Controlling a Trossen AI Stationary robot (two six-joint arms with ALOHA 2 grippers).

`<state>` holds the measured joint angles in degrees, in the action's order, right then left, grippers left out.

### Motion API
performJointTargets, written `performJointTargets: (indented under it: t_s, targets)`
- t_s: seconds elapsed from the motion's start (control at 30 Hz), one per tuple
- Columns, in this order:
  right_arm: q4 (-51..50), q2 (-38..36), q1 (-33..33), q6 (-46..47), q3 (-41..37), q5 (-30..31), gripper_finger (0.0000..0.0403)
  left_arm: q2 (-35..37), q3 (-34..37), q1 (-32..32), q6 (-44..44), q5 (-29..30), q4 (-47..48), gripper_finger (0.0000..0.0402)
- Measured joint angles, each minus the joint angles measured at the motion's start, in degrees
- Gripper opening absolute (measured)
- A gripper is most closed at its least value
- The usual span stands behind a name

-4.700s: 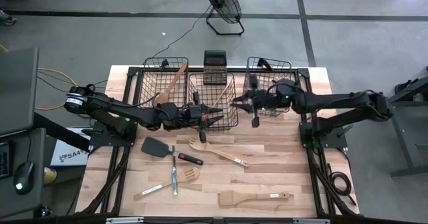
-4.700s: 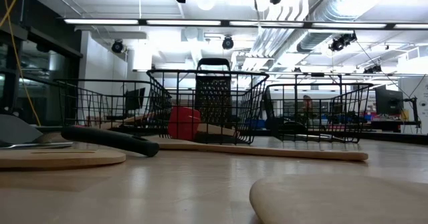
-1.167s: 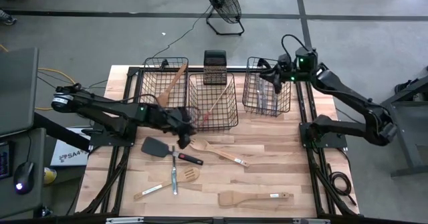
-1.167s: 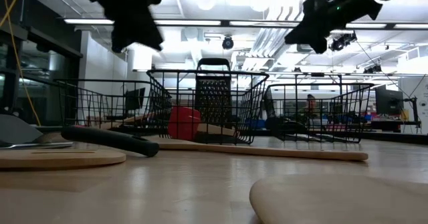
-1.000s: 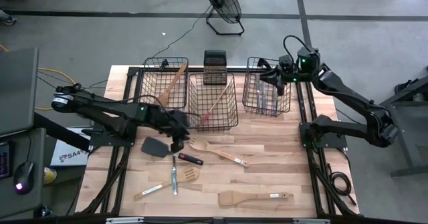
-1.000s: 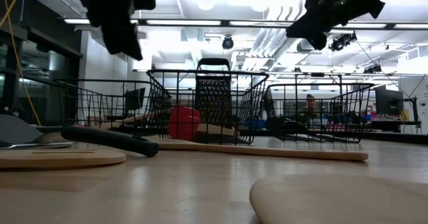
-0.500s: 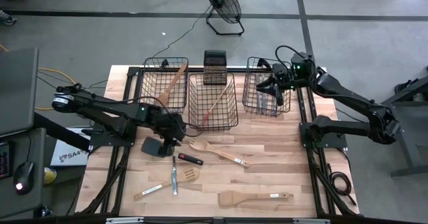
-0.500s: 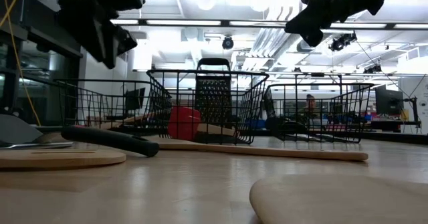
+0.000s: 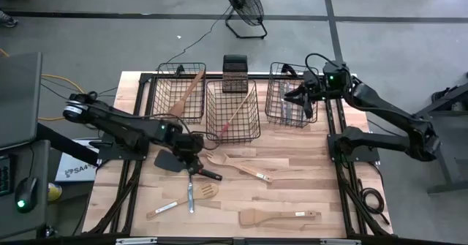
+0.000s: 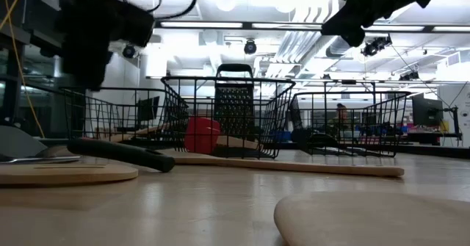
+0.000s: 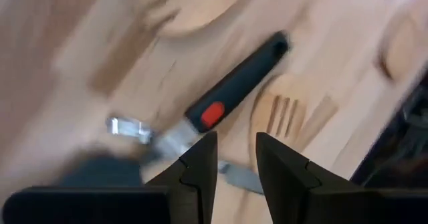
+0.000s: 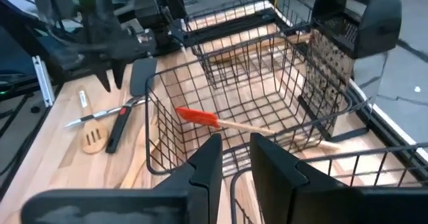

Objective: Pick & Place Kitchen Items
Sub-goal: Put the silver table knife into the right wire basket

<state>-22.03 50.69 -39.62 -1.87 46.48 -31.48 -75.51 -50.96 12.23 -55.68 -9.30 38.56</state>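
Note:
Several kitchen items lie flat on the wooden table [image 9: 314,172]: a black spatula [image 9: 167,159] with a red spot [image 11: 234,83] on its handle, a pale wooden fork [image 9: 238,166], a slotted wooden spoon [image 9: 183,200], a silver utensil [image 9: 190,194] and a wooden spatula [image 9: 278,216]. My left gripper [image 9: 192,161] hangs above the black handle, pointing steeply down, open by a narrow gap with nothing in it [image 11: 237,150]. My right gripper [image 9: 296,99] hovers over the right wire basket [image 9: 291,113], a narrow empty gap between its fingers [image 12: 235,150].
Three black wire baskets stand along the far edge. The left one [image 9: 179,91] holds a wooden spoon, the middle one [image 9: 232,112] a red spatula [image 12: 197,117], the right one dark utensils. A black grater [image 9: 235,73] stands behind them. There is bare table at the near right.
My left gripper has gone from beside the middle basket toward the table's near edge and down, rolling about its own axis, and now hangs over the black-handled spatula. My right gripper has drifted toward the far edge over the right basket. No item has moved.

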Motion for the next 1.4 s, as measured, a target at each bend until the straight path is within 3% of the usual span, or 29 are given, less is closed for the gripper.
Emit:
performJointTargets:
  t_s: [0.17,0.4,0.6,0.93,1.2,1.4]
  targets:
    - [-0.71,-1.2,0.0,0.02,0.01,0.0,0.007,-3.77,0.09,3.81,-22.14,0.59,-1.29,0.0101]
    - [-1.61,-2.46,0.03,0.16,0.0,-0.29,0.007,-6.54,-0.01,9.36,-38.68,4.58,-2.99,0.0101]
    - [-1.63,-2.46,0.83,0.17,0.0,-0.31,0.007,-6.51,0.0,12.4,-45.29,8.82,-2.88,0.0109]
    - [-1.74,-2.44,3.28,0.07,0.0,-0.11,0.007,-7.2,0.0,12.88,-52.71,9.96,-3.79,0.0184]
    - [-1.75,-2.44,4.12,0.04,0.0,-0.11,0.007,-8.49,0.0,12.91,-56.71,10.91,-2.95,0.0188]
    - [-1.84,-2.44,4.13,-0.14,0.0,-0.1,0.007,-12.52,0.04,12.91,-58.1,6.5,-2.65,0.0188]
